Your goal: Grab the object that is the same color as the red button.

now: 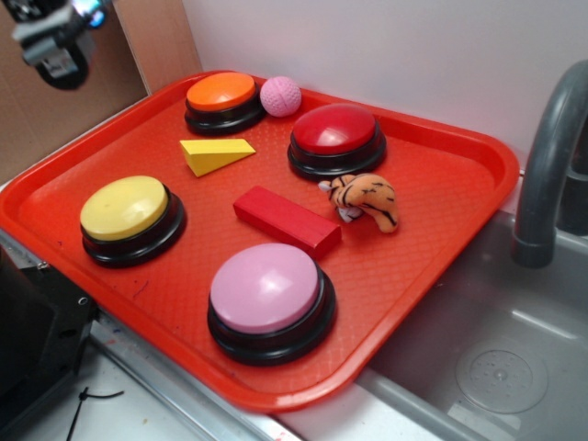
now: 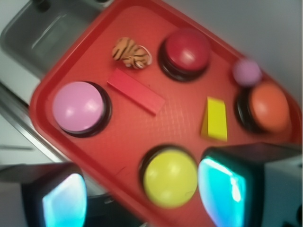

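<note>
A plain red rectangular block (image 1: pixel 287 220) lies flat near the middle of the red tray (image 1: pixel 441 266), between the pink-domed button and the toy tiger. It also shows in the wrist view (image 2: pixel 136 91). The red button (image 1: pixel 336 138) with a dark red dome on a black base stands at the tray's back; it shows in the wrist view too (image 2: pixel 185 53). My gripper (image 1: pixel 57 41) hangs high at the top left, far from the block. In the wrist view the gripper (image 2: pixel 142 201) is open and empty, high above the yellow-domed button.
On the tray stand an orange-domed button (image 1: pixel 221 101), a yellow-domed button (image 1: pixel 129 219) and a pink-domed button (image 1: pixel 269 299). A yellow wedge (image 1: pixel 216 153), a pink ball (image 1: pixel 280 96) and a toy tiger (image 1: pixel 365 199) lie there too. A grey faucet (image 1: pixel 551 156) and sink (image 1: pixel 496 358) are at right.
</note>
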`<state>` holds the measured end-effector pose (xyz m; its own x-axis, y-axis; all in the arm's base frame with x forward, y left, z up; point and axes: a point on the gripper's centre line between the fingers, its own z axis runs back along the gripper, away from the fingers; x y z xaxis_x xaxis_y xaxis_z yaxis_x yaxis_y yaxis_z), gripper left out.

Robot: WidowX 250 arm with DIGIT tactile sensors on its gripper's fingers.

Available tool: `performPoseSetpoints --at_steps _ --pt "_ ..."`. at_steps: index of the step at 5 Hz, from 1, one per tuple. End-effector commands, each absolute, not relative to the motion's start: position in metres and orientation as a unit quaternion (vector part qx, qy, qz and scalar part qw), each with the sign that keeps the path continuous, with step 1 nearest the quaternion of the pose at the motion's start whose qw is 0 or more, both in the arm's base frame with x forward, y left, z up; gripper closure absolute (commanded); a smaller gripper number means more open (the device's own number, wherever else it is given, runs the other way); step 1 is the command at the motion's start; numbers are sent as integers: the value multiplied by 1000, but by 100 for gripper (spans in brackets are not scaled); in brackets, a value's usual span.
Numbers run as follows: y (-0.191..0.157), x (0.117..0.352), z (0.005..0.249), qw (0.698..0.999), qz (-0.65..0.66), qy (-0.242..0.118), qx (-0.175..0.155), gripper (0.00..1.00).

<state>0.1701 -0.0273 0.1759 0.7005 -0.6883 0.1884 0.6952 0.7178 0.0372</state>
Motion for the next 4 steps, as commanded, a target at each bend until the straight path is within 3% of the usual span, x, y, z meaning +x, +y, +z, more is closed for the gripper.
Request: performPoseSetpoints --at_steps 1,2,4 --pt "-46 219 132 829 -549 -109 14 0" --pt "-66 229 102 788 -609 -86 19 0" --pt "-76 234 65 766 -640 -64 -8 0"
